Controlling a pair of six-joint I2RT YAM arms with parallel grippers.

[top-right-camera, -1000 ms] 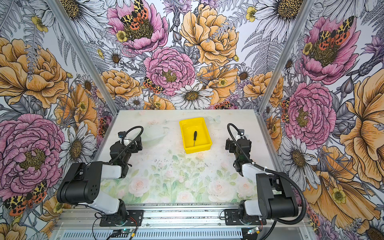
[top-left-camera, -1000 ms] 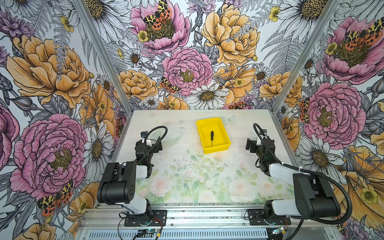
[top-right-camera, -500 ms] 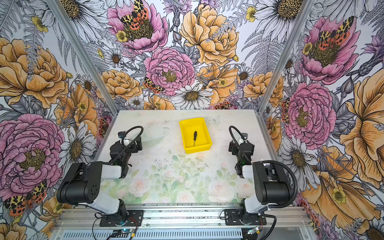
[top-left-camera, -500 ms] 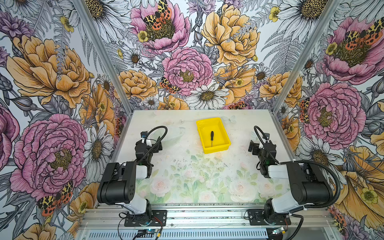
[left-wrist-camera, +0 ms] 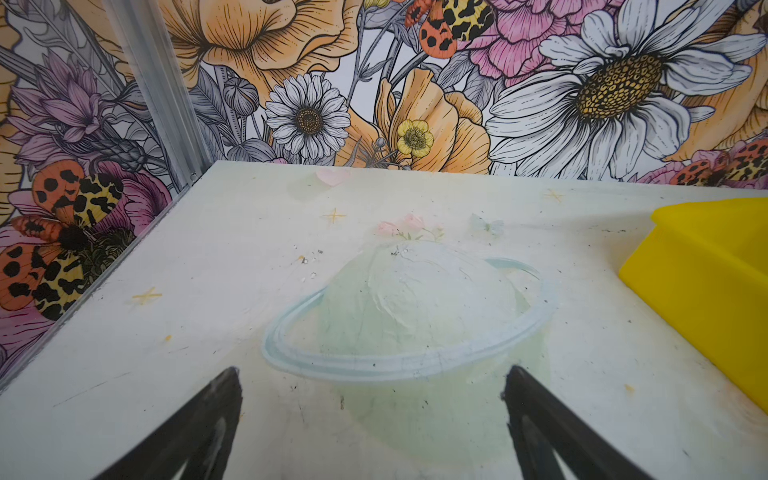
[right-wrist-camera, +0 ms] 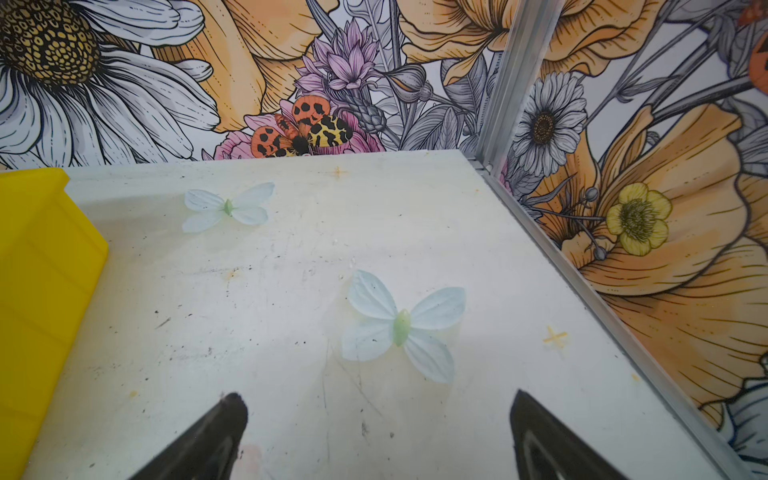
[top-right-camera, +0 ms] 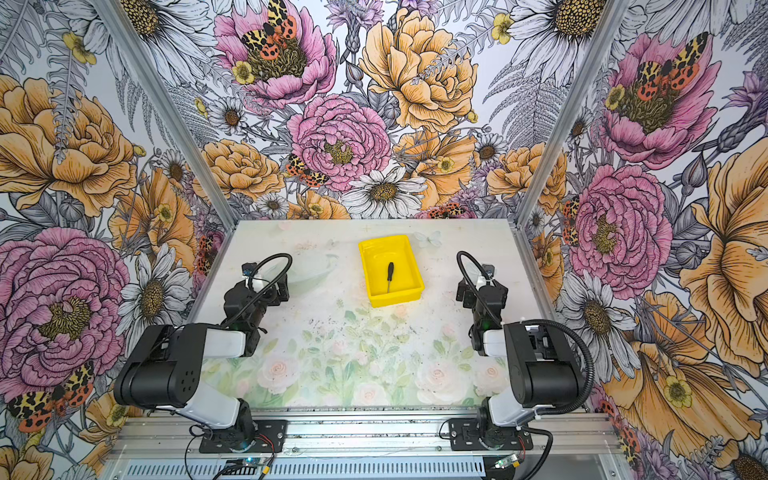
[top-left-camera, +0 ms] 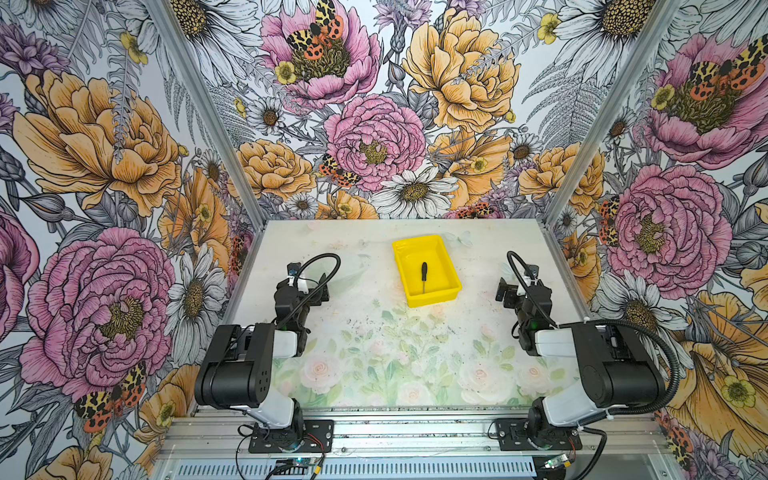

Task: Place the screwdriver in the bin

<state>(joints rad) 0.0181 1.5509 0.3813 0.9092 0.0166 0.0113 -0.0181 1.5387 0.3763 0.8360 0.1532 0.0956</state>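
Lying flat, the black-handled screwdriver (top-left-camera: pixel 423 277) is resting inside the yellow bin (top-left-camera: pixel 436 298), near its middle. On either side, well apart from the bin, the left fingers (left-wrist-camera: pixel 212 415) and right fingers (right-wrist-camera: pixel 216 432) are hovering, both spreading wide, holding nothing. Any careless arm sweep is risking knocking the light bin across the worktop (top-left-camera: pixel 374 332), possibly spilling the tool.

Two black-and-white arms are seen folded low at the near side, the left arm (top-left-camera: pixel 249 357) on the left and the right arm (top-left-camera: pixel 598 357) on the right. The left tool (left-wrist-camera: pixel 372 376) is held with jaws spread wide, nothing between them. The right tool (right-wrist-camera: pixel 376 401) is likewise parted and empty; both are pointed toward the far side.
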